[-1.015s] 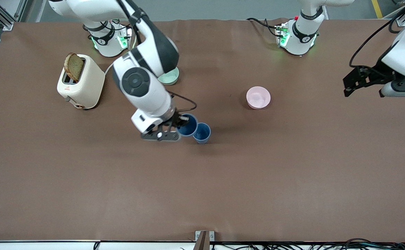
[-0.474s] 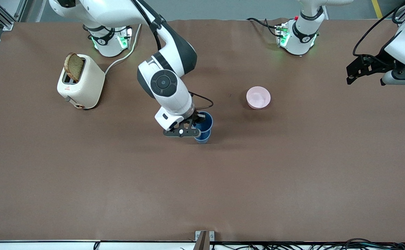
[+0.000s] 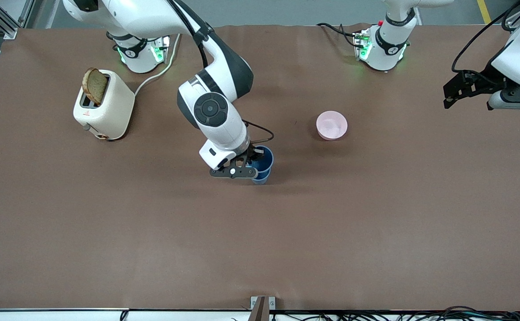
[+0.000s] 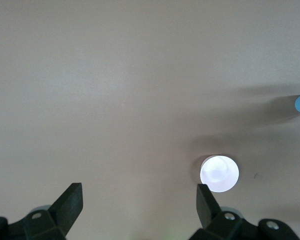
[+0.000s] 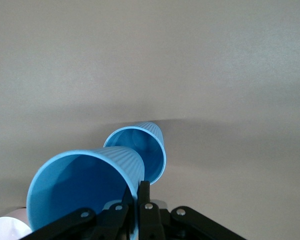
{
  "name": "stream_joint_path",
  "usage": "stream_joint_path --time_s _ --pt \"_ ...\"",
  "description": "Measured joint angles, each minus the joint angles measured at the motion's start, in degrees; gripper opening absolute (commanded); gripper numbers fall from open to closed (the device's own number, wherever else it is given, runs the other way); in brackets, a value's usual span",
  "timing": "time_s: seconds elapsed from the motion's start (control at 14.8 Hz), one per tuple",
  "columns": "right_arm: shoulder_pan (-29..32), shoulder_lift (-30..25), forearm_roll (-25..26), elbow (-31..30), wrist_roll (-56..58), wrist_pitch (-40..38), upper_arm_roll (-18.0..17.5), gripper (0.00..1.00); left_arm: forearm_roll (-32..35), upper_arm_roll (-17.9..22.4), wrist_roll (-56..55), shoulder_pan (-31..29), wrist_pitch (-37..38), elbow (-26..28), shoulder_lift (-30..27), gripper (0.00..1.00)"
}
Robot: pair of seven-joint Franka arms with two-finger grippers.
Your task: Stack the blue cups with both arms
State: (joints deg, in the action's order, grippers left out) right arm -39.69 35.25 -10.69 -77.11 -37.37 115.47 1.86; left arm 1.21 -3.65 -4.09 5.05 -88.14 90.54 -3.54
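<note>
So we're at the actual stacking step, by the look of it: the right tool [image 3: 251,166] is clenched on the rim of one cup [image 3: 262,157], one finger inside and one outside going by the right wrist view [image 5: 85,192], and it's holding it just above the second cup [image 3: 260,178], which stands on the counter [image 3: 286,245] around the middle of the frame. In the front view the held cup overlaps the standing one, so it looks nearly lined up, but the wrist view shows the lower cup's mouth [image 5: 137,150] offset from the held one, so I'd guess the next move needs a small centering nudge, then a straight drop and a release. Can't tell if the bottom has started to enter yet. The left tool [image 3: 458,89] hangs spread wide and empty at the upper right edge of the frame, just waiting. Other stuff: a pink bowl [image 3: 331,125] right of center, a toaster [image 3: 104,107] with a bread slice [image 3: 95,85] at upper left. Nothing really stands in the way, though the standing cup could tip if clipped.
</note>
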Motion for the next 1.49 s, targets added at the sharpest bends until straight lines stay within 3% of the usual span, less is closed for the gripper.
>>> stream_joint_path --time_s 0.81,1.08,1.15,1.22,1.29,1.35,1.49 --pt "-0.1 1.2 0.1 -0.3 0.1 -0.1 0.0 0.03 0.0 -0.2 0.0 0.0 0.0 0.1 0.0 1.0" --pt "-0.3 1.3 0.1 -0.3 0.2 -0.1 0.0 0.08 0.0 -0.2 0.0 0.0 0.0 0.1 0.0 1.0" --pt "-0.4 1.3 0.1 -0.3 0.2 -0.1 0.0 0.14 0.0 -0.2 0.0 0.0 -0.1 0.1 0.0 1.0" --pt "-0.5 1.4 0.1 -0.3 0.2 -0.1 0.0 0.31 0.0 -0.2 0.0 0.0 -0.1 0.1 0.0 1.0" --pt "-0.5 1.5 0.1 -0.3 0.2 -0.1 0.1 0.59 -0.1 -0.3 0.0 0.0 -0.1 0.1 0.0 1.0" --pt "-0.4 1.5 0.1 -0.3 0.2 -0.1 0.2 0.75 -0.1 -0.3 0.0 0.0 -0.1 0.1 0.0 1.0" --pt "-0.4 1.5 0.1 -0.3 0.2 -0.1 0.4 0.87 -0.1 -0.4 0.0 0.0 -0.1 0.1 0.0 1.0"
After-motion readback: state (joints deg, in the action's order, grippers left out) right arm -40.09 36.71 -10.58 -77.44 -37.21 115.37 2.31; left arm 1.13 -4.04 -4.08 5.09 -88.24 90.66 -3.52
